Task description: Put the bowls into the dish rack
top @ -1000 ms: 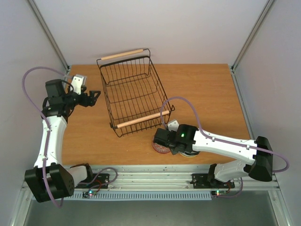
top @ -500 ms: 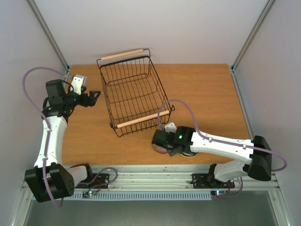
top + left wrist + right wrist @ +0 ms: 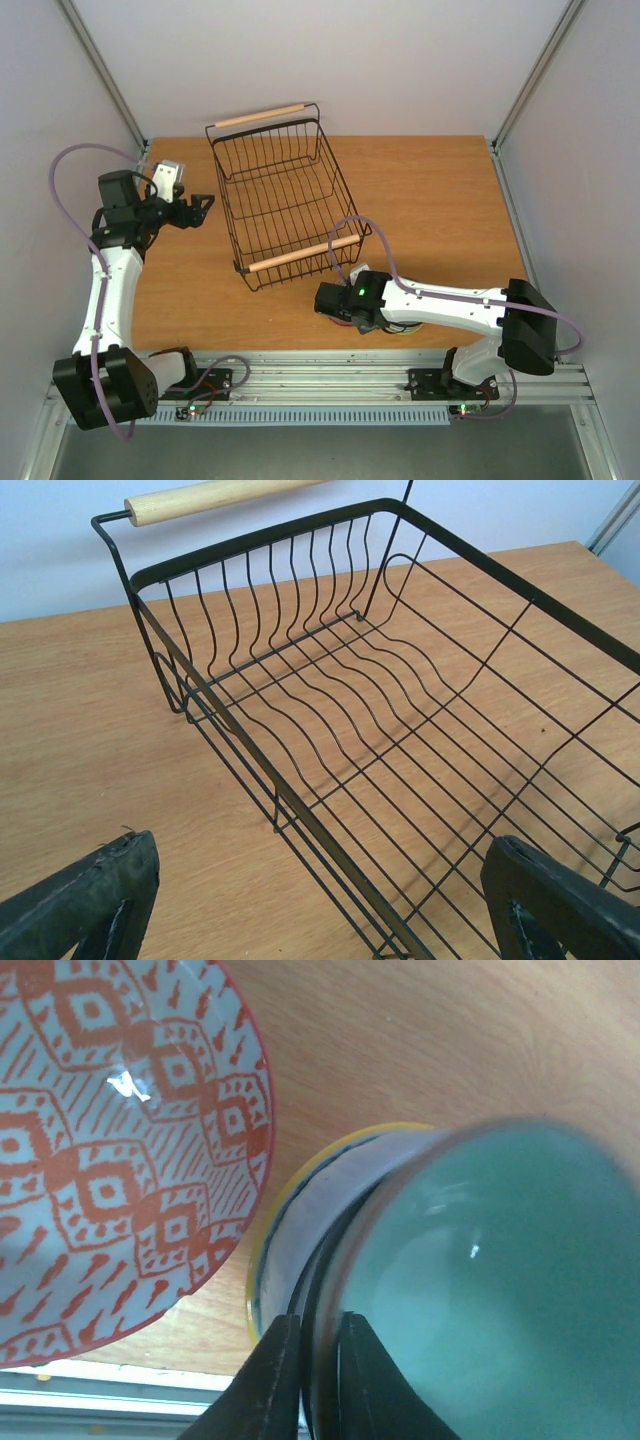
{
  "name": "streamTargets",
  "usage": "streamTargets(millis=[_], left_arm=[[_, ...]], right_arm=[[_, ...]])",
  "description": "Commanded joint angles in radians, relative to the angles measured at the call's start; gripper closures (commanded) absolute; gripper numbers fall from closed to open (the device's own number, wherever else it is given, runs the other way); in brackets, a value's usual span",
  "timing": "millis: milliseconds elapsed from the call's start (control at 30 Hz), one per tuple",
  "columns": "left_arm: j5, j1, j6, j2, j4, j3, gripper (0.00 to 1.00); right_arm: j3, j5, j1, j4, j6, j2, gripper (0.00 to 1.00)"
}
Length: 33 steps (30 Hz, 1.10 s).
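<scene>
The black wire dish rack (image 3: 285,200) with two wooden handles stands mid-table and holds no bowls; it fills the left wrist view (image 3: 400,730). My left gripper (image 3: 197,207) is open and empty, just left of the rack, its fingertips (image 3: 95,900) wide apart. My right gripper (image 3: 330,299) is low by the table's near edge, in front of the rack. In the right wrist view it (image 3: 318,1328) is shut on the rim of a mint green bowl (image 3: 490,1290), which sits nested in a yellow-rimmed bowl (image 3: 300,1220). A red-patterned bowl (image 3: 120,1140) stands right beside them. Other bowls are hidden.
The rack's near wooden handle (image 3: 303,253) is just behind my right gripper. The metal rail of the table's near edge (image 3: 330,375) lies close in front of the bowls. The right arm's purple cable (image 3: 350,235) loops over the rack's near corner.
My right gripper has moved a little down over the bowls, and the arm now covers them in the top view. The left arm has barely moved.
</scene>
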Motion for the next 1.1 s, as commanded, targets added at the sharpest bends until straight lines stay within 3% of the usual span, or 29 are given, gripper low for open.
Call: streamTargets(millis=[0,67,733,933,1067], left_arm=[[0.005,-0.001,-0.014,-0.010,0.050,-0.008,0.11],[0.003,-0.002,-0.015,-0.010,0.049,-0.008,0.11],[0.013,-0.001,-0.013,-0.005,0.045,-0.005,0.11],[0.057,-0.001,-0.007,0.002,0.022,0.009,0.16],[0.078,-0.010,-0.007,0.041,-0.077,0.086,0.21]], right_arm=[[0.004,0.031,0.008,-0.022,0.023,-0.029,0.94],[0.004,0.032,0.009,-0.024,0.022,-0.039,0.99],[0.125,0.155,0.015,-0.131,-0.012,-0.111,0.99],[0.296,0.269,0.022,-0.215,-0.058,-0.096,0.99],[0.463,0.341,0.037,-0.192,-0.207,-0.024,0.99]])
